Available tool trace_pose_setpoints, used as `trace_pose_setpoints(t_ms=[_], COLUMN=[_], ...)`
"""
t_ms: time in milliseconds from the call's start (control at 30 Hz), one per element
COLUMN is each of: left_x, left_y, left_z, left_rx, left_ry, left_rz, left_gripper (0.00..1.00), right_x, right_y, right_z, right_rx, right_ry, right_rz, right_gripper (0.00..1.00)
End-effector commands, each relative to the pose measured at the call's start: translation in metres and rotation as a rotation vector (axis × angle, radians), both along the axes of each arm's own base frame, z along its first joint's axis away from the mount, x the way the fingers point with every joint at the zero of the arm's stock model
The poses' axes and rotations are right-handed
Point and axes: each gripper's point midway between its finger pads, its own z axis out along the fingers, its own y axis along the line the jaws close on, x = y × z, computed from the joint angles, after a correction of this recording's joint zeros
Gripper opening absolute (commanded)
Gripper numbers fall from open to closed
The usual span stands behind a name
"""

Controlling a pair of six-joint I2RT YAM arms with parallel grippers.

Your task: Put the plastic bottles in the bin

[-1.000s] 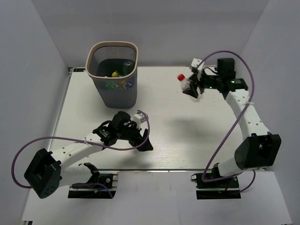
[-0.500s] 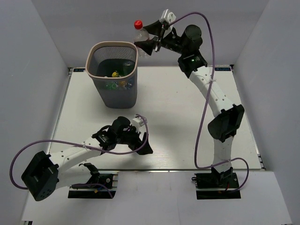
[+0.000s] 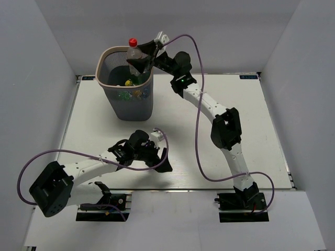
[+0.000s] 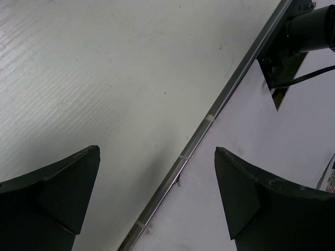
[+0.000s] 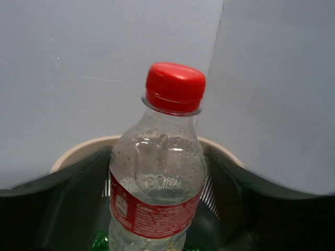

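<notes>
Since it moved, bottle [image 3: 134,54] overhangs bin [image 3: 110,50].

Robotics lab cell: white table [image 3: 261,120], bare white walls [image 3: 47,42], left arm [image 3: 86,168] and right arm [image 3: 204,104].

The left gripper [image 4: 156,157] has its jaws wide apart, one dark finger [image 4: 52,201] in each lower corner of the view and nothing between them. Under the gap lies the white table [image 4: 104,78], its surface finely grained. A thin metal strip [image 4: 209,117] along the table edge crosses the view on a slant, from the bottom middle up to the top right. Right of the strip is a smooth white board [image 4: 246,157]. At the far top right a black mount [image 4: 282,60] stands on that board, with a black tube [image 4: 314,29] above it and a dark cable [image 4: 309,77] running off right.
</notes>
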Motion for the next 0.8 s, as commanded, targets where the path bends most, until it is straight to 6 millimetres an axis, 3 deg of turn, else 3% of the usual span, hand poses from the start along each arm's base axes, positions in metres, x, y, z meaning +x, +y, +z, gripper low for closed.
trace_pose_setpoints(t_ms=[0,33,67,133,200,233,300,333,367,400,433,467,533,600,633,667,700,733,767], left_x=[0.007,0.006,0.009,0.012,0.018,0.022,0.029,0.032,0.034,0.04,0.046,0.051,0.058,0.07,0.075,0.077,0.079,0.086,0.089], left_y=[-0.008,-0.009,-0.011,-0.008,-0.007,-0.009,-0.01,-0.012,-0.011,-0.013,-0.016,-0.016,-0.021,-0.024,-0.023,-0.024,-0.025,-0.024,-0.023], left_z=[0.015,0.014,0.017,0.014,0.019,0.026,0.03,0.035,0.035,0.041,0.052,0.054,0.069,0.085,0.088,0.093,0.098,0.101,0.104], left_rx=[-0.035,-0.031,-0.033,-0.015,-0.01,-0.012,-0.008,-0.014,-0.008,-0.015,-0.038,-0.04,-0.08,-0.091,-0.086,-0.09,-0.093,-0.091,-0.08], left_ry=[-0.033,-0.037,-0.048,-0.06,-0.09,-0.117,-0.152,-0.176,-0.182,-0.216,-0.257,-0.275,-0.328,-0.392,-0.416,-0.427,-0.445,-0.453,-0.467], left_rz=[0.0,-0.002,0.005,0.019,0.034,0.033,0.042,0.033,0.044,0.051,0.055,0.073,0.08,0.104,0.111,0.122,0.117,0.137,0.146], left_gripper=[1.0,1.0,1.0,1.0,1.0,1.0,1.0,1.0,1.0,1.0,1.0,1.0,1.0,1.0,1.0,1.0,1.0,1.0,1.0], right_x=[-0.013,-0.008,-0.01,-0.014,-0.002,-0.004,0.007,-0.007,0.009,-0.003,-0.003,-0.001,-0.005,-0.029,-0.048,-0.052,-0.073,-0.081,-0.091], right_y=[-0.018,-0.018,-0.02,-0.035,-0.051,-0.068,-0.09,-0.11,-0.127,-0.142,-0.155,-0.176,-0.209,-0.255,-0.274,-0.287,-0.308,-0.313,-0.318], right_z=[0.055,0.042,0.047,0.072,0.082,0.094,0.089,0.1,0.072,0.081,0.035,0.013,-0.05,-0.146,-0.138,-0.148,-0.215,-0.221,-0.171], right_rx=[0.114,0.091,0.083,0.088,0.067,0.026,-0.018,-0.07,-0.142,-0.162,-0.324,-0.386,-0.575,-0.82,-0.818,-0.835,-0.943,-0.929,-0.791], right_ry=[-0.106,-0.082,-0.085,-0.105,-0.084,-0.061,-0.018,0.008,0.058,0.05,0.137,0.192,0.34,0.585,0.588,0.595,0.709,0.716,0.586], right_rz=[-0.035,-0.039,-0.043,-0.071,-0.149,-0.189,-0.248,-0.278,-0.321,-0.34,-0.377,-0.424,-0.503,-0.588,-0.629,-0.677,-0.685,-0.698,-0.746], right_gripper=[0.9,0.9,0.9,0.9,0.9,0.9,0.9,0.9,0.9,0.9,0.9,0.9,0.9,0.9,0.9,0.9,0.9,0.9,0.9])
